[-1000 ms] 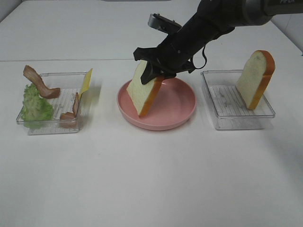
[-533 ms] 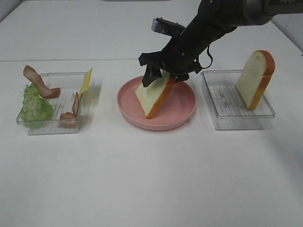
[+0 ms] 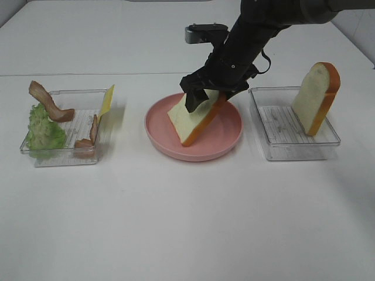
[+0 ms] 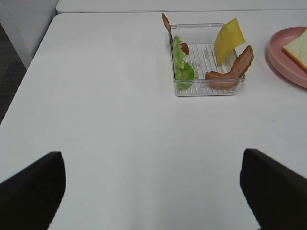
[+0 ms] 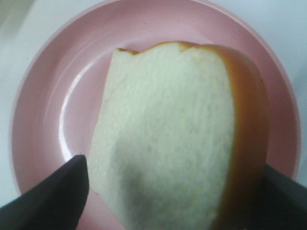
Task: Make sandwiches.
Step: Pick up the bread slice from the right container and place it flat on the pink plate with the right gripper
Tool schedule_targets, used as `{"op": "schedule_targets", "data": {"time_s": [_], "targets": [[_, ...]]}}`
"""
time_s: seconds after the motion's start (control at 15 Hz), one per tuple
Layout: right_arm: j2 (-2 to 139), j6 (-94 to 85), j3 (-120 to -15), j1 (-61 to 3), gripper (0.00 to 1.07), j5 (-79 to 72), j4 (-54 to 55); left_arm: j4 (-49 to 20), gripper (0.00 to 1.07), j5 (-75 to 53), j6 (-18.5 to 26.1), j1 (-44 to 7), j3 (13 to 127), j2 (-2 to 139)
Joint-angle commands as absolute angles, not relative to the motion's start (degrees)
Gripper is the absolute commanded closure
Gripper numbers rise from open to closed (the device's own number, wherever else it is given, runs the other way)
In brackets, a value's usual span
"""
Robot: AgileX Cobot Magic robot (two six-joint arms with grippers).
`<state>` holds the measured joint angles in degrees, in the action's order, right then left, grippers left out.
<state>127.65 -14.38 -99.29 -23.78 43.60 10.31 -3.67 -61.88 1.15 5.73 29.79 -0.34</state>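
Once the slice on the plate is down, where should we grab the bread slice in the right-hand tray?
Take the bread slice by its rounded top, coming straight down from above. It stands on edge, slightly tilted, in the tray, with its upper part well clear of the rim. Close across the two flat faces, likely the narrowest span, rather than along the crust.
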Motion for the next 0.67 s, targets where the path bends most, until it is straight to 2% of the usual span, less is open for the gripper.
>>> {"op": "schedule_targets", "data": {"time_s": [0.07, 0.13, 0.4, 0.67], "targets": [[127.0, -11.3, -99.5, -25.6, 0.30, 44.2, 2.4, -4.0, 0.16, -61.7, 1.2, 6.0, 29.7, -1.1], [127.0, -8.4, -99.5, -27.7, 0.30, 44.2, -3.7, -4.0, 0.16, -61.7, 1.2, 6.0, 29.7, -1.1], [127.0, -1.1, -99.5, -31.9, 0.30, 44.5, -16.6, -4.0, 0.16, -61.7, 1.2, 6.0, 29.7, -1.1], [126.6, 1.7, -99.5, -31.9, 0.30, 46.1, -21.9, -4.0, 0.16, -61.7, 1.2, 6.0, 29.7, -1.1]]}}
